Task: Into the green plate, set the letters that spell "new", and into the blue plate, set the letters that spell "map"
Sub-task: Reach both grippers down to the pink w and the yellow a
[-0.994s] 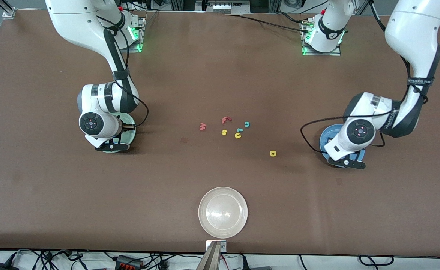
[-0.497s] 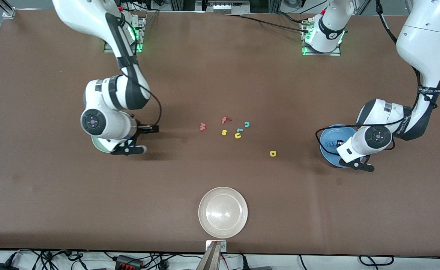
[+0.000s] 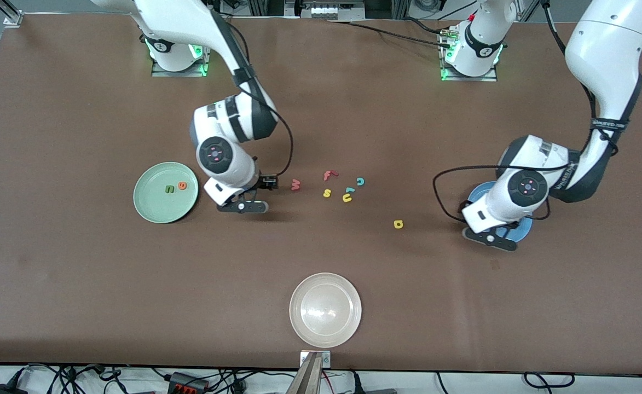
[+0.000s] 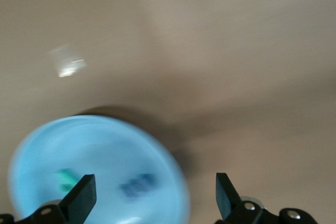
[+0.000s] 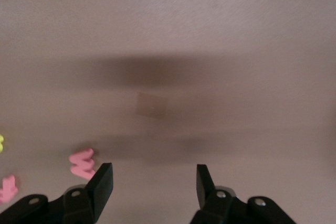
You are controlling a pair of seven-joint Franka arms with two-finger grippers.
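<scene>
Across the front view: green plate (image 3: pixel 166 192) toward the right arm's end with green "n" (image 3: pixel 169 189) and orange "e" (image 3: pixel 182 185) inside its rim; right gripper (image 3: pixel 255 196) over bare table between that plate and dull-red "w" (image 3: pixel 295 185); yellow "a" (image 3: pixel 398 224) alone in open room; left gripper (image 3: pixel 498 232) over the blue plate (image 3: pixel 520 229). From the left wrist: fingers (image 4: pixel 79 199) spread wide and empty, above the blue plate's (image 4: pixel 37 150) edge, blue "m" (image 4: pixel 137 185) and teal "p" (image 4: pixel 65 178) inside. From the right wrist: fingers (image 5: pixel 102 182) apart, holding nothing, "w" (image 5: pixel 82 163) just beside, clear tabletop around.
</scene>
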